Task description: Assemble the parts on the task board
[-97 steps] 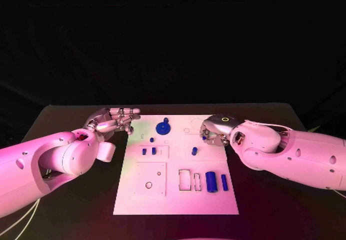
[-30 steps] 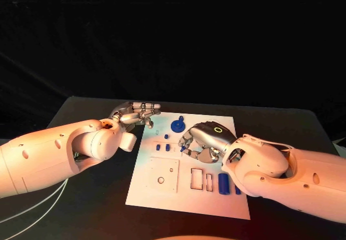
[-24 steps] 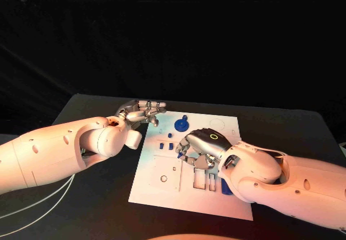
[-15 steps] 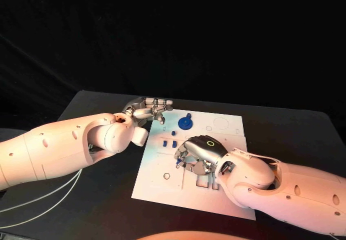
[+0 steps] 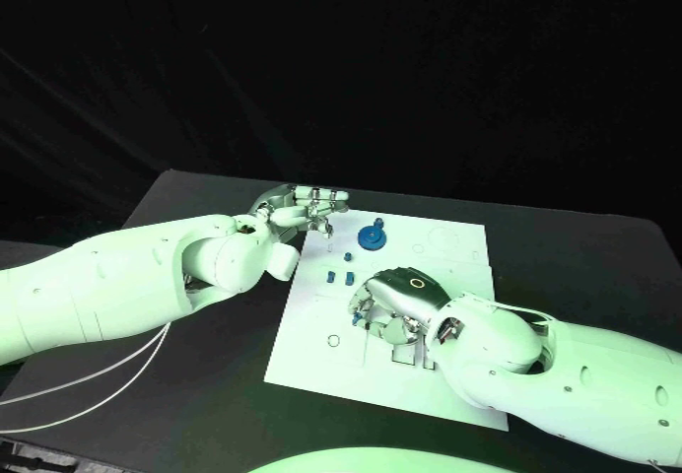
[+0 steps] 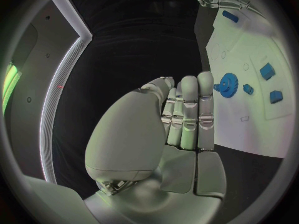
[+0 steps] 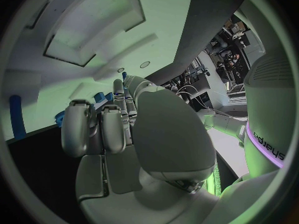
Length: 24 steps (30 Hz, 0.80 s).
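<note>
Head view, task board: the white task board (image 5: 320, 350) lay on the black tabletop (image 5: 185, 197), skewed so its far edge leaned toward the robot's right.
Head view, parts: a blue gear (image 5: 373, 236) with a raised peg stood near the board's far edge; two small blue blocks (image 5: 337, 278) sat side by side nearer the middle, with a smaller blue piece (image 5: 348, 257) just beyond them.
Head view, left hand: the left hand (image 5: 303, 209) was at the board's far left corner, fingers held out nearly straight together, nothing visibly in them.
Head view, right hand: the right hand (image 5: 394, 307) was raised well over the middle of the board, back upward, fingers bent down toward the surface; whether they held a part could not be told.

Left wrist view, left hand: the left hand (image 6: 181, 119) showed its fingers straight and pressed side by side, reaching out from the palm, holding nothing.
Left wrist view, parts: the blue gear (image 6: 228, 82) lay on the board (image 6: 261, 124) beyond the fingertips, apart from them, with the small blue piece (image 6: 248, 88) and the blue blocks (image 6: 268, 70) further on.

Right wrist view, right hand: the right hand (image 7: 118, 134) had its fingers curled downward well above the board (image 7: 37, 79); a grasp could not be told.
Right wrist view, parts: a long blue cylinder (image 7: 17, 117) lay on the board beside the hand, and further blue pieces (image 7: 99, 95) showed just past the fingertips.
</note>
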{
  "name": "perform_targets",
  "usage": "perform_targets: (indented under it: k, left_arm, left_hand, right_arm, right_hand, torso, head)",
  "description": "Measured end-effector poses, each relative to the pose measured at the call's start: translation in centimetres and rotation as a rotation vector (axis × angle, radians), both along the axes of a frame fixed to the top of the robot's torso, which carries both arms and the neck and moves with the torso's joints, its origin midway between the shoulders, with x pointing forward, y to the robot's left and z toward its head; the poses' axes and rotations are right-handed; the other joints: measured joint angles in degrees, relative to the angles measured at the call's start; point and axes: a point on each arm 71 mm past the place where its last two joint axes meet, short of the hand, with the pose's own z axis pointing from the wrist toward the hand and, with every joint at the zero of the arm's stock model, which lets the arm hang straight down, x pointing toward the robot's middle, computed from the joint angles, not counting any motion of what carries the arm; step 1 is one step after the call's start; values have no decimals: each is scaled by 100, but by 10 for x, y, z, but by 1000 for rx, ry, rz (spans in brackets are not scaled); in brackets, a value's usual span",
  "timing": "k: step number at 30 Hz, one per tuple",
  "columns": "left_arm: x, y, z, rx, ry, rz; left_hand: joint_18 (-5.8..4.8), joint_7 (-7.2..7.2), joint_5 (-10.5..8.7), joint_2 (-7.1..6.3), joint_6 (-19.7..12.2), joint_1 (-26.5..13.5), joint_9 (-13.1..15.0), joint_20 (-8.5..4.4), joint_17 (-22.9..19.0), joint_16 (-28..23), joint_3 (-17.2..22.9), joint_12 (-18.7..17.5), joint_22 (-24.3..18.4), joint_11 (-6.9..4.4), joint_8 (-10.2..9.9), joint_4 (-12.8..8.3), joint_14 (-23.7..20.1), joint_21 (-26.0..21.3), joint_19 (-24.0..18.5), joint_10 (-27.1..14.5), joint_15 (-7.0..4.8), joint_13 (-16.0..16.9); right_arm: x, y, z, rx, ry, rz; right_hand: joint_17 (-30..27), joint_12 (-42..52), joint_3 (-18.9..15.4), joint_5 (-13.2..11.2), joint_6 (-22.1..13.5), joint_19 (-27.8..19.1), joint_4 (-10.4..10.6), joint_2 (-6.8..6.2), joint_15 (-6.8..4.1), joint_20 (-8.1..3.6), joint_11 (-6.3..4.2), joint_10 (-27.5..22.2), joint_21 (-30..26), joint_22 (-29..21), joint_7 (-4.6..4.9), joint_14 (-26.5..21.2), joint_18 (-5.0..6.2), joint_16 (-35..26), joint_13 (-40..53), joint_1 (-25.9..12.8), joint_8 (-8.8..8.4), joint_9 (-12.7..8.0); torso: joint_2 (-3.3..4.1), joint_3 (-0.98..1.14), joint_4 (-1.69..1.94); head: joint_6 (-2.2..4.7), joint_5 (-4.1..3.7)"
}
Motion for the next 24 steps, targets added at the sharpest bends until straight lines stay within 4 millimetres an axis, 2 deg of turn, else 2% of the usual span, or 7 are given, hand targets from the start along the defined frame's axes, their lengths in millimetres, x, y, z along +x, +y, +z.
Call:
perform_targets:
  k: [12, 24]
  left_arm:
    - [1, 0, 0, -1, 2, -3]
    - [0, 0, 0, -3, 3, -7]
  left_hand:
    - [0, 0, 0, 0, 0, 0, 0, 0, 0, 0, 0, 0, 0, 6, 0, 0, 0, 0, 0, -6, 0, -1]
    - [0, 0, 0, 0, 0, 0, 0, 0, 0, 0, 0, 0, -4, 6, 0, 0, 0, 0, 0, -6, 0, -1]
  right_arm:
    - [0, 0, -1, -24, -8, 0]
    - [3, 2, -3, -40, -17, -5]
  right_hand:
    - [11, 0, 0, -29, 0, 0, 0, -23, 0, 0, 0, 0, 0, 4, 0, 0, 0, 22, 0, -23, 0, 2]
    - [18, 0, -1, -29, 0, 0, 0, -23, 0, 0, 0, 0, 21, 4, 0, 0, 0, 22, 0, -23, 0, 1]
  torso:
    - [-1, -2, 1]
    - [-2, -4, 4]
  head:
    - [-27, -4]
    - [-61, 29]
